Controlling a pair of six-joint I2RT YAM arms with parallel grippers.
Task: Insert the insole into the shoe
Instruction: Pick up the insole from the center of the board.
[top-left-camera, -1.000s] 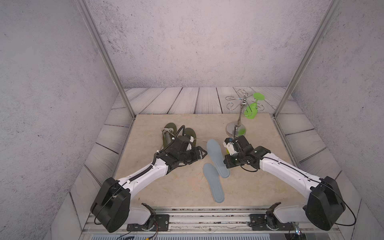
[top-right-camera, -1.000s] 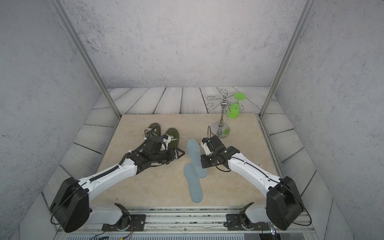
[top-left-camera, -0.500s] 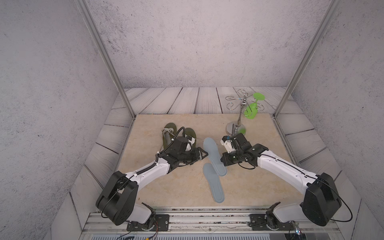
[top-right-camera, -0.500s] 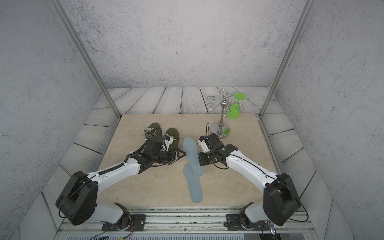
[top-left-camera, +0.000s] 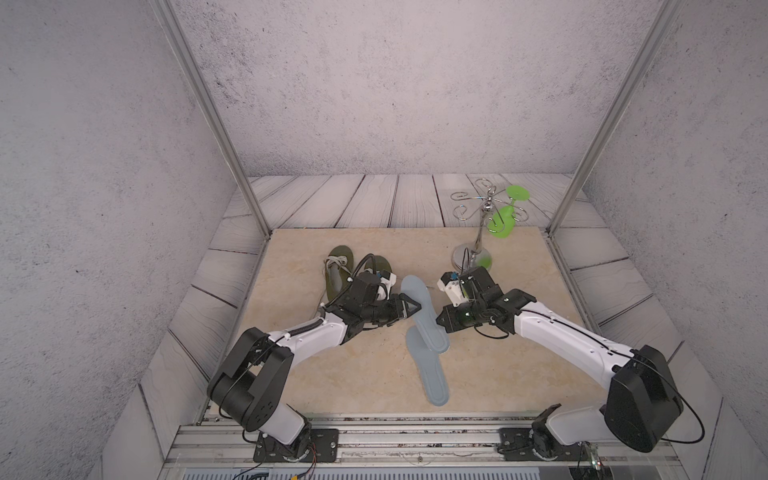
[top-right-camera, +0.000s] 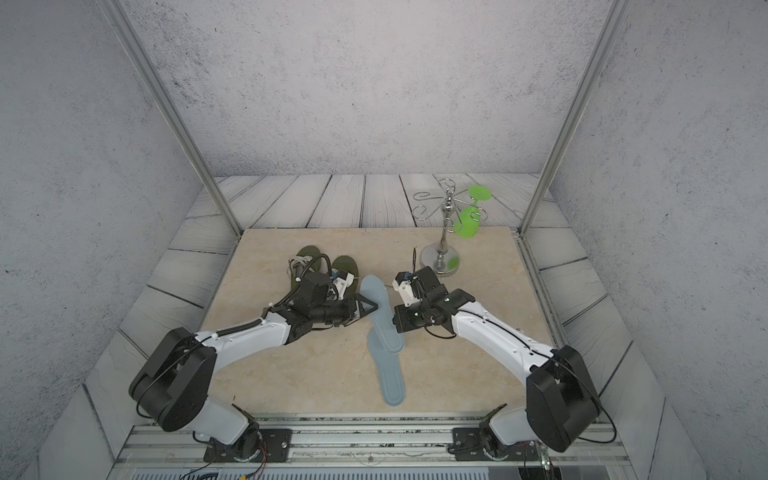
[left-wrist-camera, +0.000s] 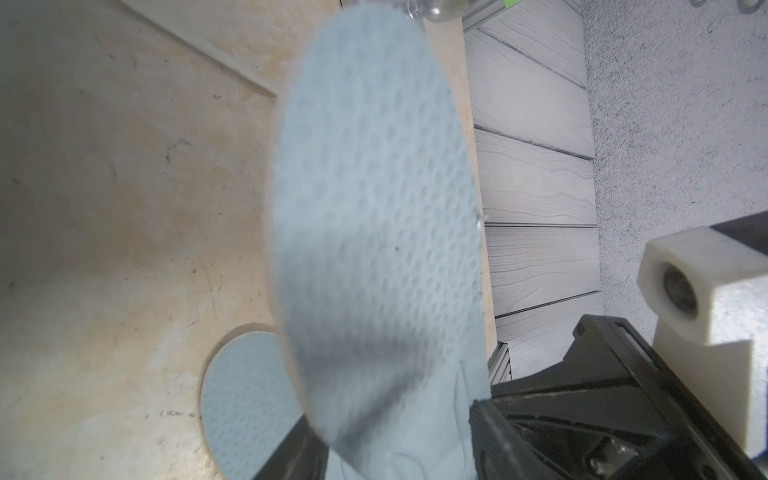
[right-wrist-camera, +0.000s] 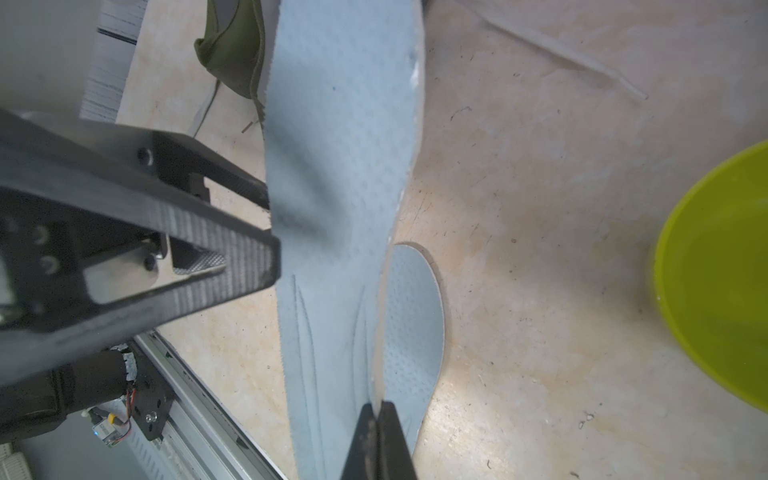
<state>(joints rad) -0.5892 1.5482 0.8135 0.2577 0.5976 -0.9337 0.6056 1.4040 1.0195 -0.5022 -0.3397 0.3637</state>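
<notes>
Right wrist view gives the grip plainly: the right gripper is clenched on one long edge of the insole, close to its heel end. Nearest the front edge of the surface, in both top views, a spare insole lies flat, its far end under the held one's heel. The held insole hangs above it about mid-surface, its long axis running front to back and leaning a little left toward the back. The left gripper meets the opposite long edge, jaws apart astride it, one to each face, not seen to press; so the insole sits between the two grippers, the right one holding, the left one only bracketing. Beyond, toward the back-left, two olive shoes lie side by side; the shoe nearer the insole is just left of its far end, partly hidden by the left wrist; the other shoe lies further left. Their axes look roughly parallel to the insole's, so the coming move is judged a short carry leftward and back; the left arm is the nearer to that shoe. Toward the back-right corner stands a wire rack with a green glass.
</notes>
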